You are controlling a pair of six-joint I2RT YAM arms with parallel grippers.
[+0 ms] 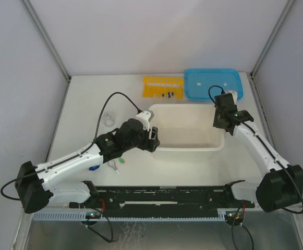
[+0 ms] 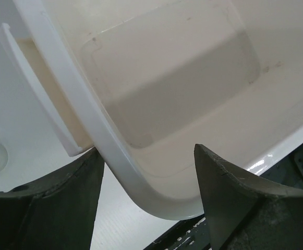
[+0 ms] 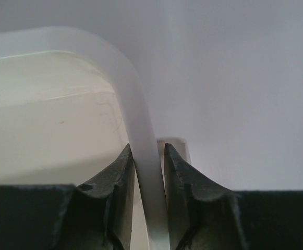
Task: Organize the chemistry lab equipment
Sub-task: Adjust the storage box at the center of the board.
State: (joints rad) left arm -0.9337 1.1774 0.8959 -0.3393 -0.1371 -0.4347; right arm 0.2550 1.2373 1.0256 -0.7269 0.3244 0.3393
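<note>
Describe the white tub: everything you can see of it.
The tub is a rectangular basin of glossy, off-white plastic with rounded corners, a thick rolled rim and a handle lip at each end. It sits upright mid-table and looks empty. The right gripper pinches its right rim. The left gripper straddles the near-left corner rim with its jaws open, not clamping.

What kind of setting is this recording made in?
Probably a walled robot test cell staged as a lab bench: a yellow tube rack, a white tub and a blue lid sit on a white table.

Bright even light, soft shadows, blurred wrist foregrounds
</note>
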